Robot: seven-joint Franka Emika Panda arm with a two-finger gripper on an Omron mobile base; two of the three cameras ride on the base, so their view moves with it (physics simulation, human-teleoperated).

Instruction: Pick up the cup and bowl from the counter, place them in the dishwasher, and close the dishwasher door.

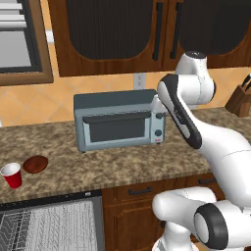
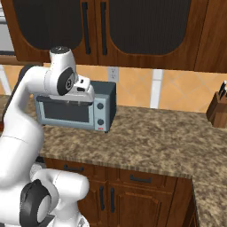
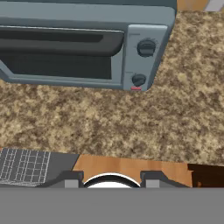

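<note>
The red cup with its white rim stands upright at the left end of the granite counter. The reddish-brown bowl lies just to its right, close to it. Below them the dishwasher is open and its white wire rack shows. I cannot make out its door panel. My gripper hangs open and empty above the counter's front part, before the toaster oven's right end and far right of the cup and bowl. It is seen as a white hand in the right base view.
A grey-blue toaster oven sits at the back of the counter. At the far right end stands a wooden knife block. Brown drawers run under the counter, with dark wall cabinets overhead.
</note>
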